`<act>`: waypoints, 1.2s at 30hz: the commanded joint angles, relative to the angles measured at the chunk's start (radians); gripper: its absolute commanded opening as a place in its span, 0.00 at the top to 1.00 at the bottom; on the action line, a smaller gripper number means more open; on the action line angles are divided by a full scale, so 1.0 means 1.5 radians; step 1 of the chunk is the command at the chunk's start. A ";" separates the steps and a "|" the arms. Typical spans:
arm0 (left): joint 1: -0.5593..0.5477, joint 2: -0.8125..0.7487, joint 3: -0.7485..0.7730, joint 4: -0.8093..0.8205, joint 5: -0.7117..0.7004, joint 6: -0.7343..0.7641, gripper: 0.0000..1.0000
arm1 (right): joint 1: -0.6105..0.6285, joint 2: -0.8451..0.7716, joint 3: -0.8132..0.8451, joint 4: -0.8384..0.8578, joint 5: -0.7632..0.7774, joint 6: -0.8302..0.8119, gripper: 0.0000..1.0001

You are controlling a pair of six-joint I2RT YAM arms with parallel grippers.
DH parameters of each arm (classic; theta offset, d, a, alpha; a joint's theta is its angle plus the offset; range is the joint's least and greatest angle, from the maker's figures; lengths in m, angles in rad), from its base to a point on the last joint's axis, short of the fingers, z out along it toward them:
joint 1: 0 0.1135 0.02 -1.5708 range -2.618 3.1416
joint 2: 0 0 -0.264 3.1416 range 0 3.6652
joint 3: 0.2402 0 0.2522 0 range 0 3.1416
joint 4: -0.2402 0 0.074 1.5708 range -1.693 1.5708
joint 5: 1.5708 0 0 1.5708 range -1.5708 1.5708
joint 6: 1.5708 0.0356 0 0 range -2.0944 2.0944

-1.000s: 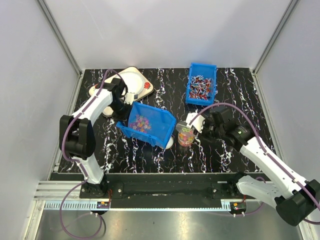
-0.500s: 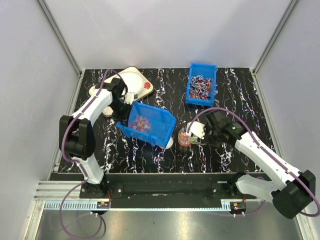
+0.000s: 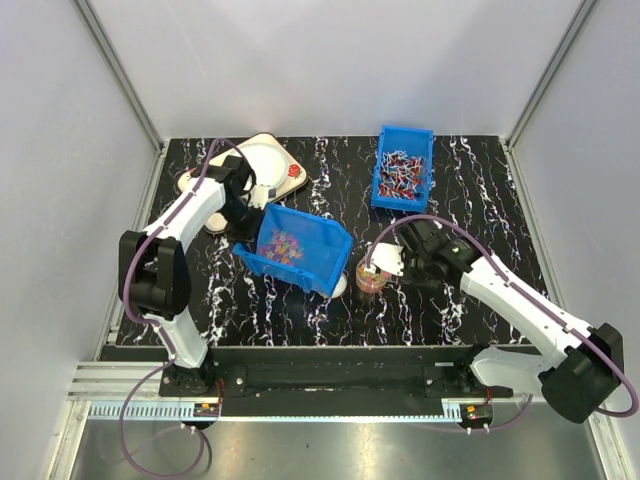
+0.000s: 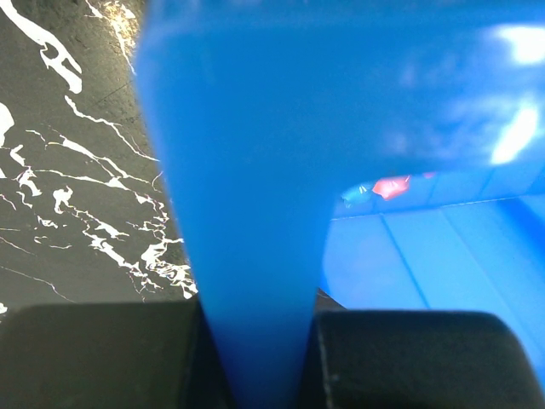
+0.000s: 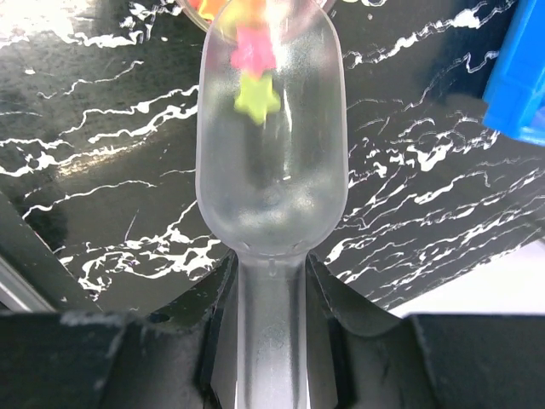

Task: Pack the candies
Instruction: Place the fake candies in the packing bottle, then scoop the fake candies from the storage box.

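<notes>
Small multicoloured candies point(image 3: 282, 243), heaped in an open blue plastic bin point(image 3: 322, 262) left of centre on the black white-veined table point(image 3: 470, 190); too many to count. Two more, one pink and one green, star-shaped point(image 5: 254, 75), lie near the tip of a clear plastic scoop point(image 5: 272, 179), whose tip is over a small clear cup point(image 3: 370, 281) that already holds some candies, just right of the bin. Scoops: one, its handle clamped in the right gripper point(image 5: 271, 349). The left gripper point(image 4: 255, 362) is clenched on the bin's left wall, and the bin is tilted. Blue bins: two; the second point(image 3: 384, 190), at the back, holds red-white-dark wrapped sweets point(image 3: 402, 172). Cups: one. Back left: one cream board with a round white disc point(image 3: 262, 158). A white round object point(image 3: 341, 287) shows under the tilted bin's near corner.
</notes>
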 commanded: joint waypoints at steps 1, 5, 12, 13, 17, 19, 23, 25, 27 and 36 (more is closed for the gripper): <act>-0.005 -0.026 0.020 0.010 0.030 -0.005 1.00 | 0.035 0.010 0.021 -0.007 0.073 -0.011 1.00; -0.005 -0.026 0.020 0.010 0.032 -0.005 1.00 | 0.075 0.014 0.020 -0.004 0.118 -0.010 1.00; -0.006 -0.030 0.017 0.011 0.032 -0.004 1.00 | 0.096 0.013 0.036 -0.004 0.205 -0.027 1.00; -0.006 -0.031 0.017 0.012 0.033 -0.004 1.00 | 0.095 0.010 0.039 -0.004 0.212 -0.032 1.00; -0.006 -0.032 0.015 0.012 0.032 -0.003 1.00 | 0.092 -0.007 0.091 -0.007 0.214 -0.040 1.00; -0.007 -0.028 0.014 0.013 0.029 -0.004 1.00 | 0.091 -0.009 0.127 -0.003 0.213 -0.040 1.00; -0.015 -0.020 0.015 0.014 0.006 -0.005 1.00 | 0.095 0.010 0.172 0.036 0.229 -0.060 1.00; -0.021 -0.016 0.015 0.014 0.002 -0.005 1.00 | 0.110 0.025 0.185 0.052 0.261 -0.082 1.00; -0.027 -0.015 0.015 0.015 -0.004 -0.005 1.00 | 0.125 0.049 0.200 0.063 0.280 -0.088 1.00; -0.031 -0.010 0.009 0.014 -0.019 -0.005 1.00 | 0.245 0.183 0.320 0.058 0.291 -0.090 1.00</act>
